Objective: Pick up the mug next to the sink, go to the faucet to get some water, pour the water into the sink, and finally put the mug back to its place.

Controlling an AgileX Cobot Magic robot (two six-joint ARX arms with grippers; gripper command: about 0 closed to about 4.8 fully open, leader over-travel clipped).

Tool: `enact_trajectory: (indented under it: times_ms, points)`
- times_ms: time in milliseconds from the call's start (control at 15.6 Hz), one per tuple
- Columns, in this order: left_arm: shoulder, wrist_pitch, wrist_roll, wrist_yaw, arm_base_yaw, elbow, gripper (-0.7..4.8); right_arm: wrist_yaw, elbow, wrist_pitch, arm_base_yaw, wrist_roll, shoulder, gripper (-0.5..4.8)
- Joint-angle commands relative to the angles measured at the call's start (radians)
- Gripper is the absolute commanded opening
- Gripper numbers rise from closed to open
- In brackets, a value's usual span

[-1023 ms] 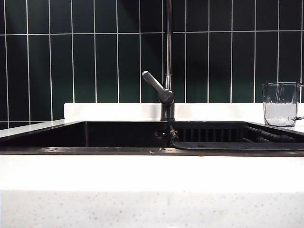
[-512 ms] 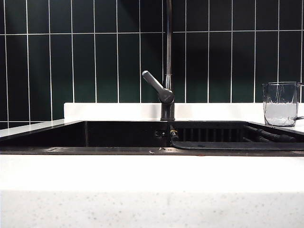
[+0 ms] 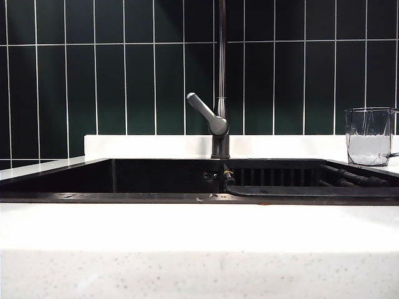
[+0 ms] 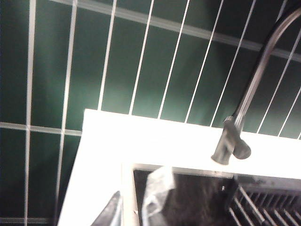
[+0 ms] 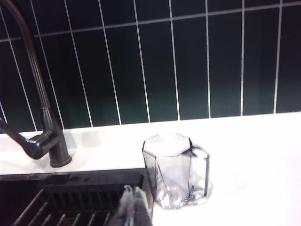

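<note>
The right claw [image 5: 134, 200] is sitting clenched with nothing in it, held up high, short of the sink [image 5: 70, 197] and the mug [image 5: 171, 169], which is standing upright on the white bench [image 5: 254, 160]. The left claw [image 4: 136, 207] is showing fingers parted and empty, held up high, short of the sink's left side. No readable writing anywhere, and the exterior view is catching no claws, only the mug [image 3: 368, 136] far right.
</note>
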Motion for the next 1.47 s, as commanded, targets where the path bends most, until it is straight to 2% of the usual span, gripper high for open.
enact_trajectory:
  times_ms: [64,192,384,448,512,576,767,959,1151,1471]
  points:
    - [0.202,0.186,0.022,0.056,-0.064,0.043,0.68,0.011,0.058,0.129,0.000,-0.025,0.190,-0.08]
    - [0.309,0.253,0.028,0.068,-0.122,0.062,0.68,0.028,0.080,0.204,0.000,-0.024,0.315,0.24]
    - [0.392,0.318,0.029,0.106,-0.181,0.077,0.68,0.029,0.092,0.307,-0.001,-0.024,0.484,0.27]
    - [0.399,0.327,0.044,0.113,-0.191,0.078,0.67,0.076,0.093,0.361,-0.001,-0.024,0.573,0.56]
    - [0.399,0.331,0.050,0.132,-0.193,0.078,0.67,0.098,0.098,0.397,-0.002,-0.024,0.642,1.11]
    - [0.399,0.336,0.055,0.135,-0.193,0.078,0.67,0.099,0.101,0.428,-0.003,-0.025,0.694,1.17]
    - [0.399,0.349,0.054,0.150,-0.193,0.078,0.67,0.104,0.103,0.588,-0.006,-0.024,0.856,1.17]
    - [0.399,0.364,0.054,0.154,-0.193,0.078,0.67,0.154,0.114,0.716,-0.006,-0.025,1.007,1.17]
    - [0.399,0.366,0.055,0.158,-0.193,0.079,0.67,0.159,0.206,0.749,-0.006,-0.025,1.159,1.17]
    - [0.399,0.366,0.072,0.161,-0.193,0.079,0.67,0.183,0.298,0.752,-0.008,-0.068,1.260,1.17]
